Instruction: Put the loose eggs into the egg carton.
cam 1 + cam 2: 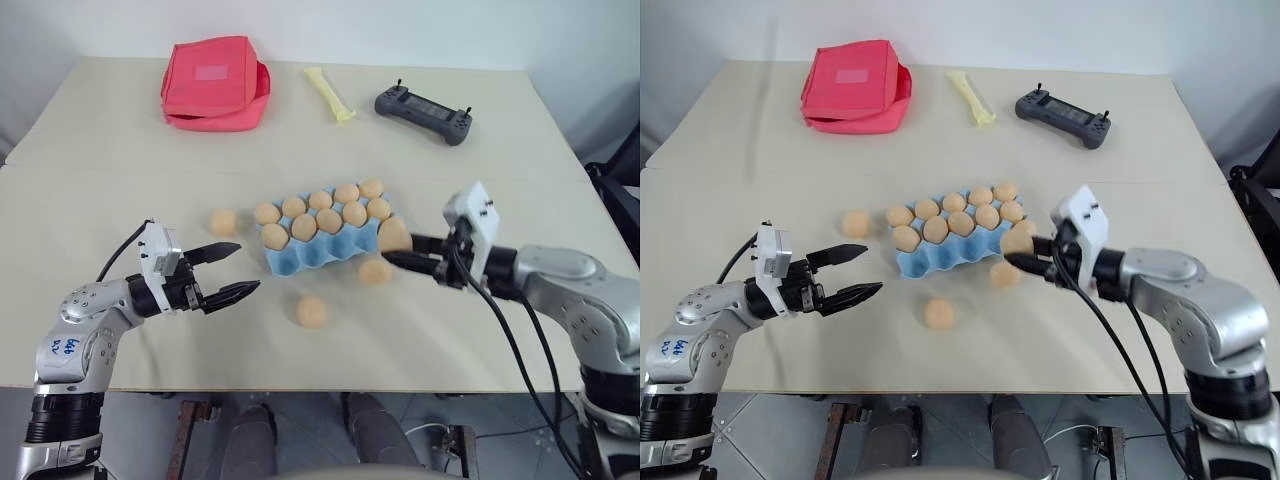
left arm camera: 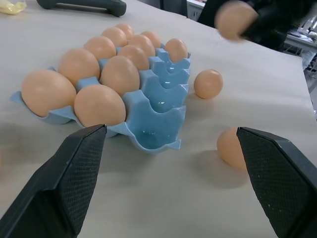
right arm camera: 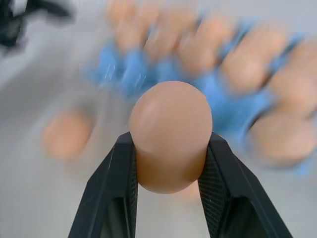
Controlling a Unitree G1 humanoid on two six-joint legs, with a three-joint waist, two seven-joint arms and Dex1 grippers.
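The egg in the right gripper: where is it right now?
In the left eye view the egg is clamped in the right gripper, raised just off the right end of the blue egg carton, above a loose egg on the table.

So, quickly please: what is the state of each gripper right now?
Left gripper: open, holding nothing.
Right gripper: closed on one egg, held above the table near the egg carton.
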